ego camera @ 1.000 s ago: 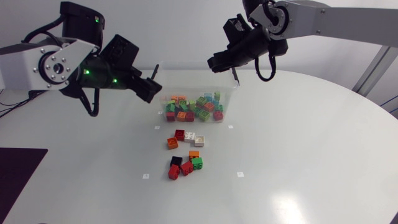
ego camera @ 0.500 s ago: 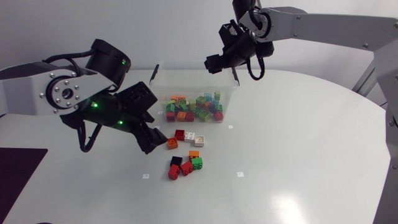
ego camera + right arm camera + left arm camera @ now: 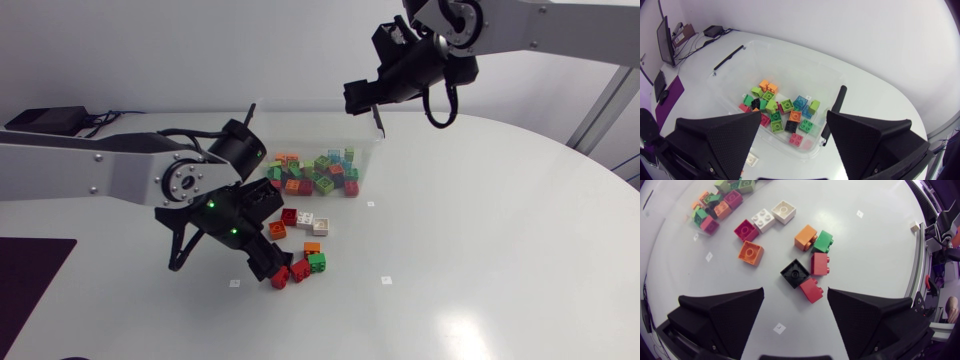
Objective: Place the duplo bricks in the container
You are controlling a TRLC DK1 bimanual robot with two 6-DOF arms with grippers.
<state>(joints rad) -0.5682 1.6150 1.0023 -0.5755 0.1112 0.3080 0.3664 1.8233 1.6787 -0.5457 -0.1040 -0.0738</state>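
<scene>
Lowered left gripper point(image 3: 795, 297), wide open, half covers a red brick point(image 3: 282, 279). Right gripper point(image 3: 794, 125), wide too, hangs above the container point(image 3: 730, 75) on the white table point(image 3: 480, 230).

I see the container point(image 3: 372, 158), a clear plastic box that stands upright and open on the table, and inside it lies a heap of bricks point(image 3: 315, 172) in green, orange, pink, red, black and pale blue. In front of it I count 9 loose duplo bricks: a dark red brick point(image 3: 746, 230), a white brick point(image 3: 763, 220) and a cream brick point(image 3: 783, 211) lie in a row nearest the box, with 1 orange brick point(image 3: 751, 253) just beside them. A little further from the box 5 are packed close together: a second orange brick point(image 3: 806, 237) touching a green brick point(image 3: 823, 241), then 2 red bricks point(image 3: 819, 263) and a black brick point(image 3: 795, 273).
</scene>
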